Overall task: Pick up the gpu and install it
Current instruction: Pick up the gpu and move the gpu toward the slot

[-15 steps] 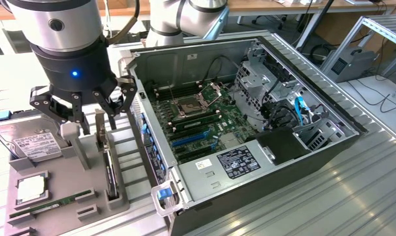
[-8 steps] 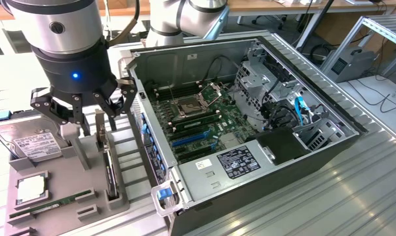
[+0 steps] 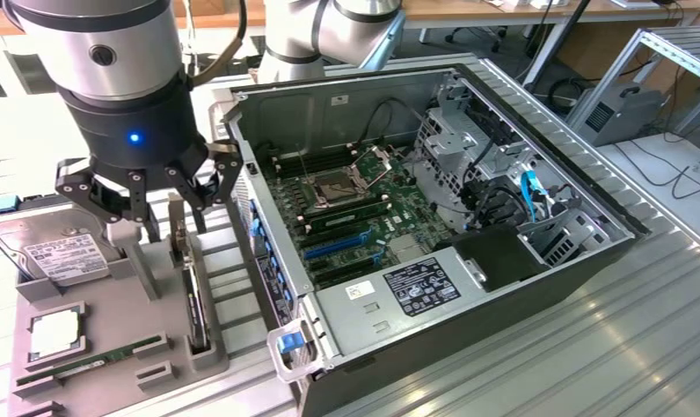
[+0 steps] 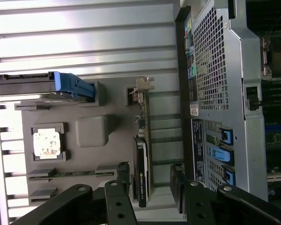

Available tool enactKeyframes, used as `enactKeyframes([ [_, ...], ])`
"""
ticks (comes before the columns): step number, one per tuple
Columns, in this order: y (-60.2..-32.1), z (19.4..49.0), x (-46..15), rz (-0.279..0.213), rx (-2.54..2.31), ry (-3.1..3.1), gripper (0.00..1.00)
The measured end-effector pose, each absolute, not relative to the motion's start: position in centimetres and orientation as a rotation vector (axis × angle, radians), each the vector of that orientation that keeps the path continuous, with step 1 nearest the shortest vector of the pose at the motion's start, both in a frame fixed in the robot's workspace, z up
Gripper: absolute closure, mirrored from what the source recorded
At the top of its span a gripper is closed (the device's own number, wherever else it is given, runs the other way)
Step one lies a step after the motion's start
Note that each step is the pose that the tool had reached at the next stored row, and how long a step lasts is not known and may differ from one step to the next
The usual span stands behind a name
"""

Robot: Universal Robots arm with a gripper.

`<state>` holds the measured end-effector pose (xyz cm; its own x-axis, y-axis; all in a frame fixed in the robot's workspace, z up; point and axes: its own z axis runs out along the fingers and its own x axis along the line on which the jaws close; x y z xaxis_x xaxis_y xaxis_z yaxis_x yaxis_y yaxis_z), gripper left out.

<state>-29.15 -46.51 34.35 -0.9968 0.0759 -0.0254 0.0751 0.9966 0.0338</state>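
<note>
i found the gripper (image 3: 153, 204) spread wide over the gpu (image 3: 194, 295), edge-up at 9 o'clock of the case (image 3: 512, 321) in the exterior view, and judged the card light, stiff and fragile, best held by its board faces clear of the fan.

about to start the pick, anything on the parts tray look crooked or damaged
Nothing stands out. The gpu stands on edge in its slot on the tray, the hard drive, cpu and ram stick sit in their own pockets, and the open fingers flank the gpu.
</note>
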Motion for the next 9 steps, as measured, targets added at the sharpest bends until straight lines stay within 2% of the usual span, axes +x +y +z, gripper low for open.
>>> enactKeyframes([
  [9, -46.59, 34.03, -29.16, 0.051, 0.118, 3.112, 0.52],
])
